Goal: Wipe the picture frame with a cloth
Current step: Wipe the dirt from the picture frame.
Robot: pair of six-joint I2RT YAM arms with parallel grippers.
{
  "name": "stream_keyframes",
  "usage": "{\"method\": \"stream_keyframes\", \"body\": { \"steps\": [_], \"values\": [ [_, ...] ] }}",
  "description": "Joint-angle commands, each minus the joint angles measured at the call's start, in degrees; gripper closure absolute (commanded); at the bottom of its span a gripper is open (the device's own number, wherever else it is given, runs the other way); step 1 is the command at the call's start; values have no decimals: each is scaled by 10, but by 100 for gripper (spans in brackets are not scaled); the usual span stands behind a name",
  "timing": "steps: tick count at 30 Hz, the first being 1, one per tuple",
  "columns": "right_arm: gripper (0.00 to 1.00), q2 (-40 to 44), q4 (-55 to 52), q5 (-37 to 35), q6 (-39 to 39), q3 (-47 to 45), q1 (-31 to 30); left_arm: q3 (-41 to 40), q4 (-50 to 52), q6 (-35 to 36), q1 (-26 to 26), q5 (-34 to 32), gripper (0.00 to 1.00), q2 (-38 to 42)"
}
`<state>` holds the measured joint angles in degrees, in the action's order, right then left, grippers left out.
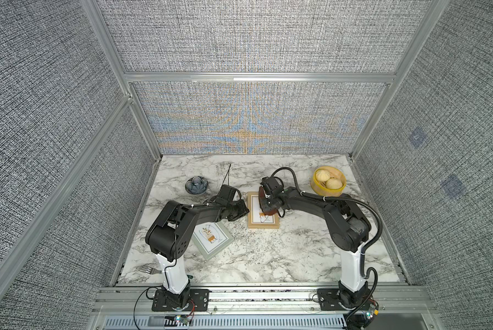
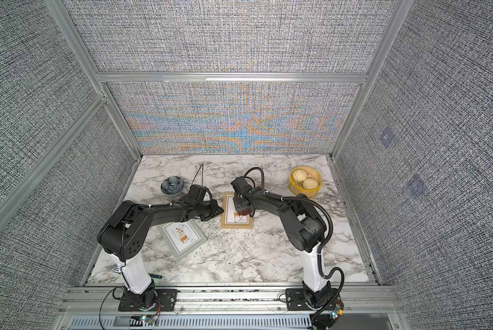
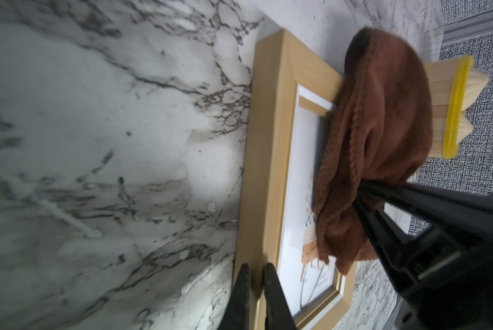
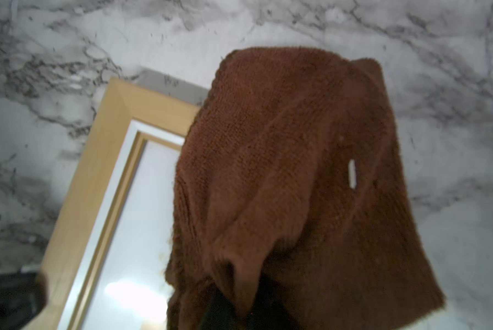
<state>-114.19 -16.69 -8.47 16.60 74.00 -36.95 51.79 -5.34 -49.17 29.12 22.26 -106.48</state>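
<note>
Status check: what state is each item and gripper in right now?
wooden frame: flat, face up.
right gripper: jaws shut on cloth.
cloth: bunched, draped over wooden frame.
left gripper: jaws shut, tips on wooden frame's edge.
grey frame: flat, face up, partly hidden.
steamer: open, two buns inside.
bowl: upright.

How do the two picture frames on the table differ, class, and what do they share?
The wooden frame is light tan; the grey frame is pale grey-green. The wooden frame lies square to the table; the grey frame is turned at an angle. The cloth, held by the right gripper, covers part of the wooden frame; the grey frame has none. Both lie flat, holding white-matted prints.
</note>
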Motion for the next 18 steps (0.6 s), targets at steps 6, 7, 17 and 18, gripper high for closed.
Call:
{"method": "stream_keyframes", "body": {
  "steps": [6,7,17,18],
  "values": [
    [95,-19,-122,46,-37,31,6,-6,169,11,1,-55,90,-20],
    [95,-32,-123,43,-37,54,11,-3,170,16,0,-52,90,-21],
    [95,-9,-99,32,-75,17,-35,0,172,16,1,-47,90,-20],
    [95,2,-94,29,-78,-4,-44,-1,171,13,0,-49,90,-19]
  ]
}}
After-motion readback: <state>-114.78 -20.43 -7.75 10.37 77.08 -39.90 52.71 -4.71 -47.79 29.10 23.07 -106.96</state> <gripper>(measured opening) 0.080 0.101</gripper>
